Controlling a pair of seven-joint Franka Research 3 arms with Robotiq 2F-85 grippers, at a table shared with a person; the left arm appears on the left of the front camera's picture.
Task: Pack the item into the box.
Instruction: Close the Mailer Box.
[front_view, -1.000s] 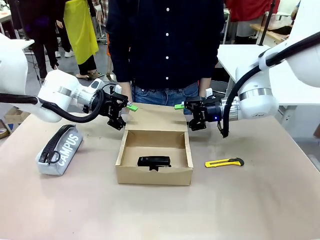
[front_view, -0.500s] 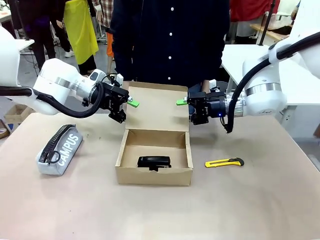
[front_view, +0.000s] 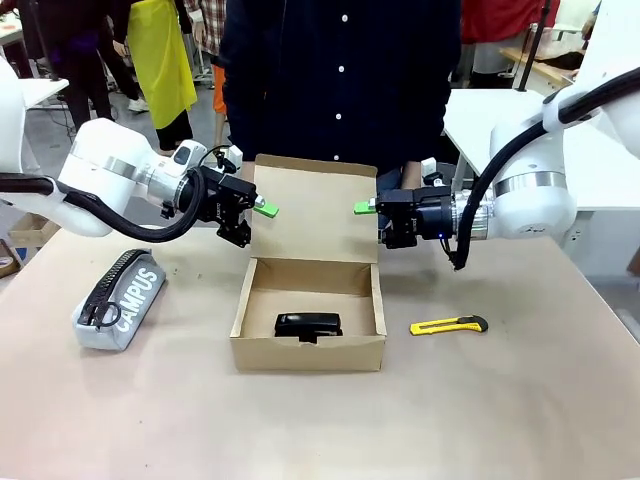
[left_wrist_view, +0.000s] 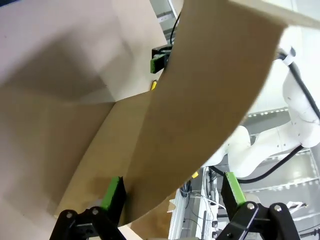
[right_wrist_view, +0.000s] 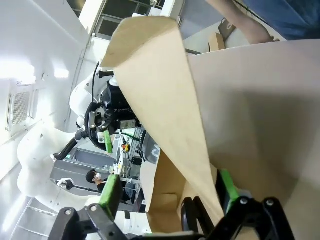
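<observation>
We find the small glossy black stapler (front_view: 308, 323) packed inside the shallow brown cardboard box (front_view: 308, 356). Our left gripper (front_view: 256, 208) and right gripper (front_view: 365, 207) straddle its upright flap (front_view: 315, 215), jaws wide, clamping nothing. Next, we judge, we fold it down.

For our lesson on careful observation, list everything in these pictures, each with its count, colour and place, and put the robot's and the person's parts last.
box: 1, brown, table centre, flap raised
stapler: 1, black, inside the box
knife: 1, yellow and black, right of the box
pouch: 1, grey, left of the box
table: 1, beige, under everything
person: 1, dark shirt, behind the table
left gripper: 1, black with green pads, open, astride the flap's left edge
right gripper: 1, black with green pads, open, astride the flap's right edge
</observation>
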